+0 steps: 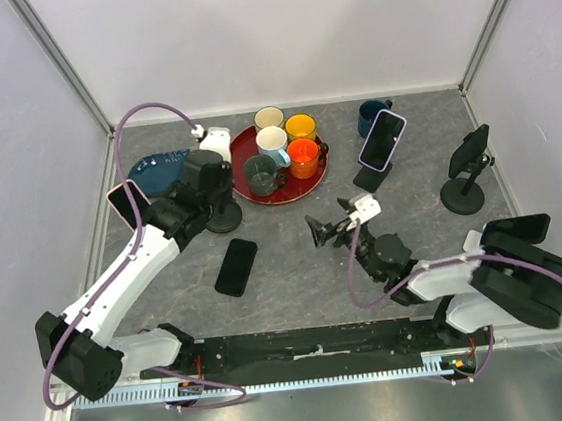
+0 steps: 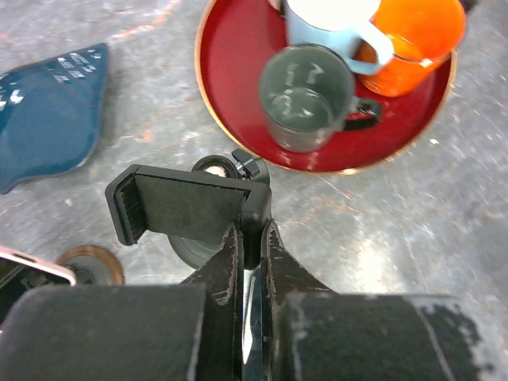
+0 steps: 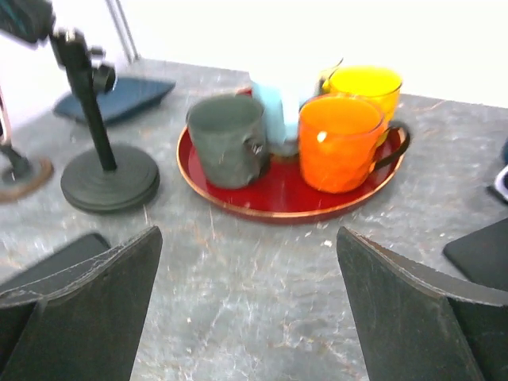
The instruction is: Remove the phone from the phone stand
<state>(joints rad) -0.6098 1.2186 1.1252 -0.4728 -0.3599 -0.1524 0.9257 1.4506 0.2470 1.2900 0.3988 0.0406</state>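
In the top and right wrist views, the phone [image 1: 236, 266] lies flat; left gripper [image 2: 252, 238] pinches the stand [image 2: 186, 208], right gripper [image 3: 250, 298] gapes.

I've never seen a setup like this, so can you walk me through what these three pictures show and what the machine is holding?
Two white robot arms are bolted to a grey stone-look table. One picture looks down from above; the other two come from cameras on each wrist. The left gripper is shut on the black phone stand, whose clamp is empty. The right gripper is open, holding nothing. A black phone lies flat between the arms. Behind it sits a round red tray of mugs, and further right a purple-cased phone leans on another stand.
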